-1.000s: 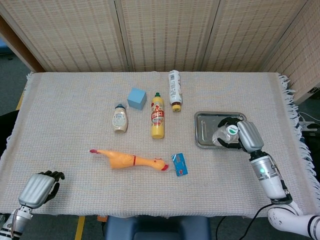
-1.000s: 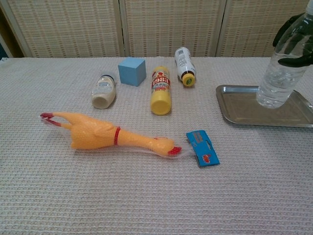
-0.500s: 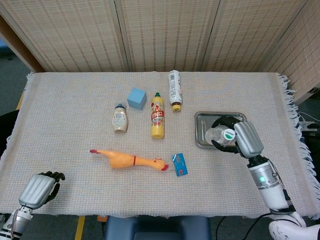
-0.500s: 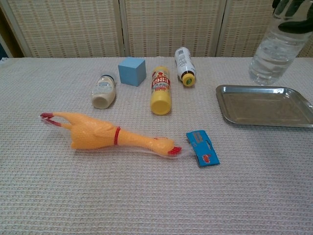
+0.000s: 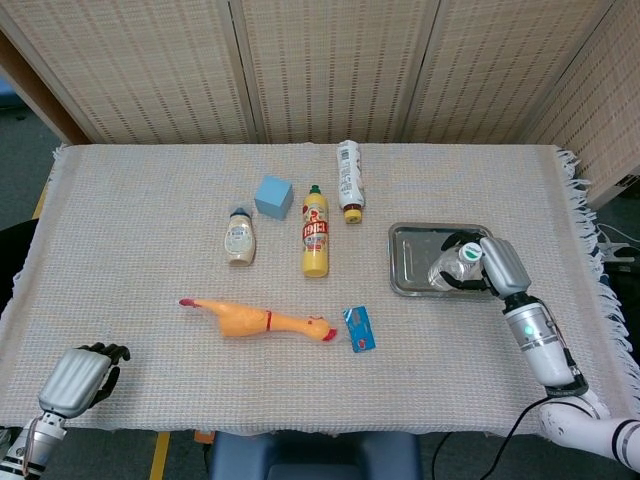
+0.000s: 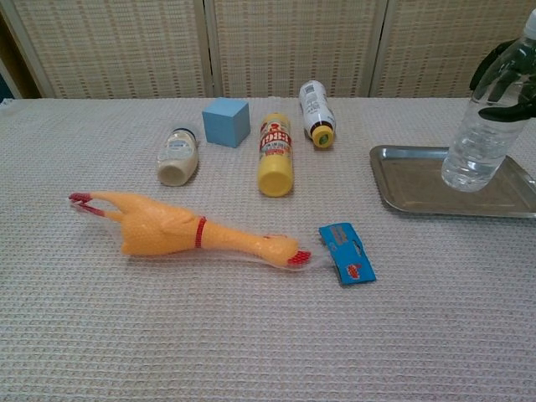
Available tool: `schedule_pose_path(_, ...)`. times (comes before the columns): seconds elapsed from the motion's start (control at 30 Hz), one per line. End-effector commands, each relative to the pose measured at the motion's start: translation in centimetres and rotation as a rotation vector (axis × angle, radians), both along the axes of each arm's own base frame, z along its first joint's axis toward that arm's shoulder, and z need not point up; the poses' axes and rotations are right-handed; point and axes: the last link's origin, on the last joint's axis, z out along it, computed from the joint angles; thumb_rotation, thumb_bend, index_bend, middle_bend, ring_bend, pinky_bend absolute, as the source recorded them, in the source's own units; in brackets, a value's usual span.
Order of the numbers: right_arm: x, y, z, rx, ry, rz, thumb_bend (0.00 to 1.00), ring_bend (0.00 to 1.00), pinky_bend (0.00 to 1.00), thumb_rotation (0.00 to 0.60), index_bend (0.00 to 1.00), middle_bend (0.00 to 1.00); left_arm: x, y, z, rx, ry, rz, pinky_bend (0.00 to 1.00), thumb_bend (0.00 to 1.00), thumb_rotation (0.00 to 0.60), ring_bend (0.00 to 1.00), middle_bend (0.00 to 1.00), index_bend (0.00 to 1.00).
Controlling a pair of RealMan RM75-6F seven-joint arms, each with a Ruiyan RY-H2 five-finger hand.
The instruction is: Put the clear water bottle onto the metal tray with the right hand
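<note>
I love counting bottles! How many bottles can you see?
4. The clear water bottle stands on the metal tray, gripped by the right hand. The yellow bottle, white-labelled bottle and small beige bottle lie mid-table. None looks hidden.

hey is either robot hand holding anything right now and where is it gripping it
The right hand grips the clear water bottle around its upper body, over the metal tray. The left hand holds nothing.
</note>
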Motion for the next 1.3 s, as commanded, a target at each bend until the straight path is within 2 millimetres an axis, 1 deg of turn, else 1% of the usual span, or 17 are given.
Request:
schedule_pose_path(0.03,-0.7,-1.2,-1.0,-0.013,-0.018,0.001,0.06,0.46,0.57,0.600,0.84,0.61,0.0,0.0,-0.1,-0.002,0.003,0.001,0.61,0.61,0.600,0.45,0.48,0.41)
schedule_pose_path(0.23,-2.2,-3.4,-2.3,0.008,-0.053,-0.015,0.06,0.46,0.57,0.600,0.84,0.61,-0.1,0.2,-0.3,-0.004,0.012,0.011,0.61,0.61,0.600,0.45,0.48,0.41)
schedule_pose_path(0.47,-3.4,-4.7,-3.2,0.017,-0.092,-0.012,0.06,0.46,0.57,0.600,0.84,0.61,-0.3,0.4,-0.5,-0.005,0.024,0.022,0.61,0.61,0.600,0.45,0.48,0.41)
schedule_pose_path(0.57,-4.2,-5.1,-3.6,0.023,-0.133,-0.024,0.06,0.46,0.57,0.600,0.82,0.61,-0.3,0.3,-0.6,-0.010,0.029,0.019,0.61,0.61,0.600,0.45,0.48,0.41)
schedule_pose_path(0.67,-5.1,-5.4,-3.8,0.052,-0.157,-0.043,0.06,0.41,0.56,0.600,0.76,0.60,-0.3,0.3,-0.7,-0.013,0.030,0.020,0.61,0.61,0.600,0.45,0.48,0.41)
schedule_pose_path(0.7,-5.3,-5.4,-3.9,0.060,-0.162,-0.045,0.06,0.37,0.54,0.600,0.72,0.59,-0.3,0.3,-0.7,-0.012,0.030,0.021,0.61,0.61,0.600,0.45,0.48,0.41)
schedule_pose_path(0.77,-5.6,-5.3,-3.8,0.091,-0.169,-0.040,0.06,0.22,0.44,0.600,0.56,0.48,-0.3,0.4,-0.7,-0.010,0.031,0.022,0.61,0.61,0.600,0.45,0.48,0.41)
schedule_pose_path(0.8,-5.7,-5.2,-3.8,0.104,-0.174,-0.037,0.06,0.16,0.39,0.600,0.49,0.43,-0.3,0.4,-0.7,-0.011,0.031,0.024,0.61,0.61,0.600,0.45,0.48,0.41)
schedule_pose_path(0.83,-5.8,-5.1,-3.6,0.116,-0.182,-0.032,0.05,0.06,0.30,0.600,0.36,0.33,-0.3,0.4,-0.7,-0.012,0.032,0.025,0.61,0.61,0.600,0.45,0.48,0.41)
schedule_pose_path(0.87,-5.9,-5.1,-3.5,0.122,-0.185,-0.027,0.05,0.03,0.24,0.600,0.27,0.26,-0.3,0.4,-0.8,-0.013,0.032,0.026,0.61,0.61,0.600,0.45,0.48,0.41)
schedule_pose_path(0.9,-6.0,-5.0,-3.3,0.128,-0.183,-0.022,0.05,0.01,0.20,0.600,0.21,0.21,-0.3,0.4,-0.8,-0.014,0.032,0.027,0.61,0.61,0.600,0.45,0.48,0.41)
schedule_pose_path(0.93,-6.1,-5.0,-3.1,0.131,-0.182,-0.016,0.05,0.00,0.14,0.600,0.12,0.13,-0.3,0.3,-0.8,-0.015,0.033,0.027,0.61,0.61,0.600,0.45,0.48,0.41)
schedule_pose_path(0.97,-6.2,-4.9,-2.8,0.130,-0.180,-0.009,0.05,0.00,0.10,0.600,0.06,0.08,-0.3,0.3,-0.8,-0.015,0.032,0.024,0.61,0.61,0.600,0.45,0.48,0.41)
schedule_pose_path(1.03,-6.3,-4.8,-2.4,0.123,-0.173,0.003,0.05,0.00,0.06,0.600,0.01,0.02,-0.2,0.3,-0.8,-0.015,0.032,0.021,0.61,0.61,0.600,0.45,0.48,0.41)
schedule_pose_path(1.07,-6.4,-4.7,-2.2,0.116,-0.166,0.009,0.05,0.00,0.05,0.600,0.00,0.01,-0.2,0.2,-0.8,-0.015,0.033,0.021,0.61,0.61,0.600,0.45,0.48,0.41)
schedule_pose_path(1.2,-6.7,-4.4,-1.5,0.094,-0.124,0.028,0.05,0.00,0.03,0.600,0.00,0.00,-0.2,0.2,-0.8,-0.015,0.031,0.022,0.61,0.61,0.600,0.45,0.48,0.41)
schedule_pose_path(1.3,-6.7,-4.3,-1.3,0.087,-0.112,0.031,0.05,0.00,0.01,0.600,0.00,0.00,-0.2,0.2,-0.8,-0.015,0.031,0.021,0.61,0.61,0.600,0.45,0.48,0.41)
